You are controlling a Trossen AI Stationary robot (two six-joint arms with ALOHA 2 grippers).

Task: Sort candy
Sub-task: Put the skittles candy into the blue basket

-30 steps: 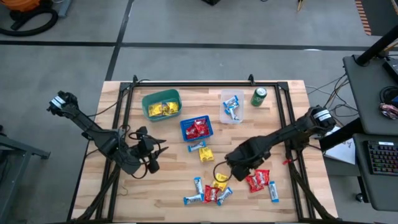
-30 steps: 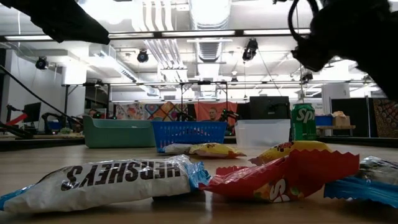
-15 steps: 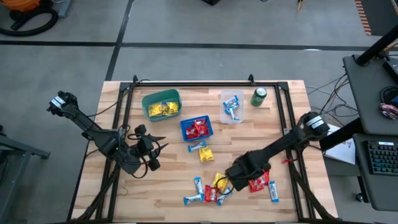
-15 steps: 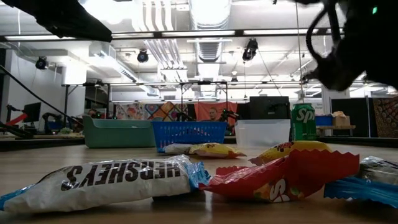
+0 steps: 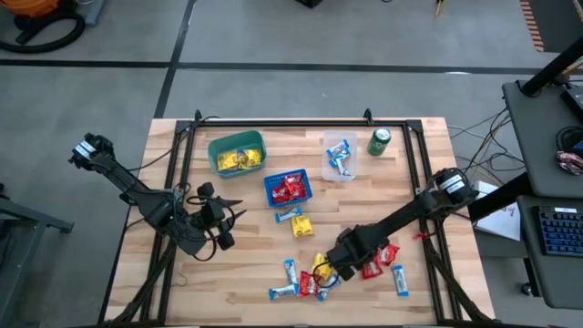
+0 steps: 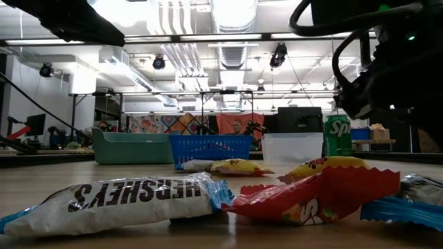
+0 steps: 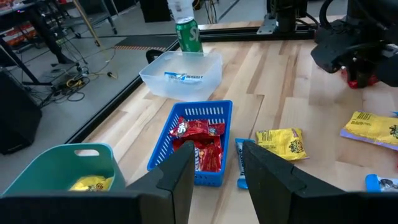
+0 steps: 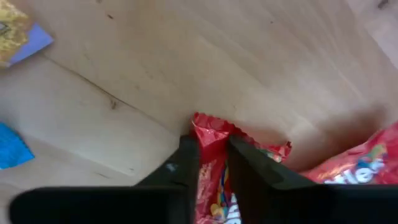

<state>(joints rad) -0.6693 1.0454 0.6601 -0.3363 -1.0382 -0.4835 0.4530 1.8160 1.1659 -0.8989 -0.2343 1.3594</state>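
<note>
My right gripper (image 8: 212, 163) pinched a red candy (image 8: 214, 180) lengthwise between its fingers (left arm idle, farther off)

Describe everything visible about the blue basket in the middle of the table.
The blue basket is a small rectangular tray of blue plastic lattice, open on top, sitting flat on the wooden table between the green basket and the clear container. Red candy packets fill it. A blue-and-white bar lies just beside it; no hand touches it.
</note>
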